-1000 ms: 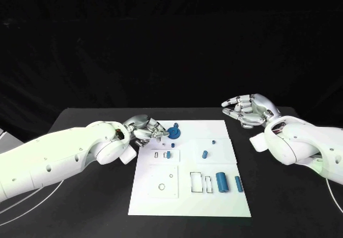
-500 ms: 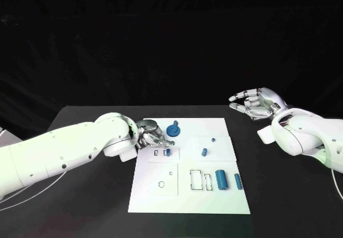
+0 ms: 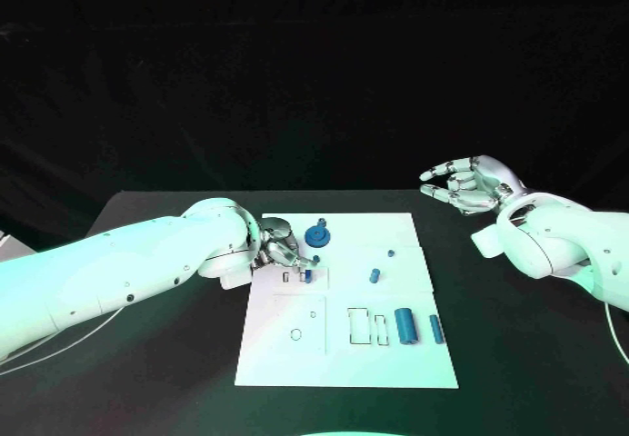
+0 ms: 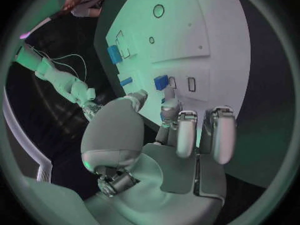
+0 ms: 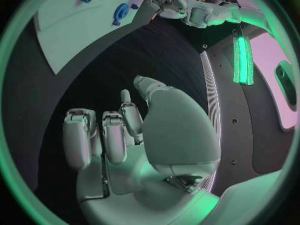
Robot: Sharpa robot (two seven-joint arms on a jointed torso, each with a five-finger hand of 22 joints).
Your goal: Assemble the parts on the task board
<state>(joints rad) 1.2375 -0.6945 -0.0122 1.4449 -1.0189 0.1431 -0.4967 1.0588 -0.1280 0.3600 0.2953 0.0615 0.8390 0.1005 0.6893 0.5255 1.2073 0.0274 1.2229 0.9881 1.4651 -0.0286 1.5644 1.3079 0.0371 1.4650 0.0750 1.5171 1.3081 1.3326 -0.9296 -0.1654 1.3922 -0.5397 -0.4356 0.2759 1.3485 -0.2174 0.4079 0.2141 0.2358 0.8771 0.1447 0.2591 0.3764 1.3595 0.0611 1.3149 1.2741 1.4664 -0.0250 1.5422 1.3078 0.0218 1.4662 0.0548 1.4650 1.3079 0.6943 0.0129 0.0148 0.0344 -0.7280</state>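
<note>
The white task board (image 3: pixel 344 350) lies mid-table, seen too as board (image 4: pixel 206 40) and board (image 5: pixel 69 20). My left hand (image 3: pixel 282 250) hangs over its far left part, fingers pointing down beside a small blue piece (image 3: pixel 307 272) by the small slots. In the left wrist view that piece (image 4: pixel 161 81) lies just beyond the thumb and fingertips (image 4: pixel 169 106), with nothing between them. A round blue gear (image 3: pixel 319 238) stands further back. My right hand (image 3: pixel 469 186) is raised off the board's far right corner, fingers loosely apart, holding nothing.
Two small blue parts (image 3: pixel 375 274) lie on the board's right half. Two blue cylinders (image 3: pixel 405 325) lie near its front right, beside outlined slots (image 3: pixel 358 326). Black table (image 3: pixel 524 363) surrounds the board. A white cable (image 3: pixel 53 350) runs at the left.
My left hand has moved from the round gear toward me, down to the small slots. My right hand has drifted right.
</note>
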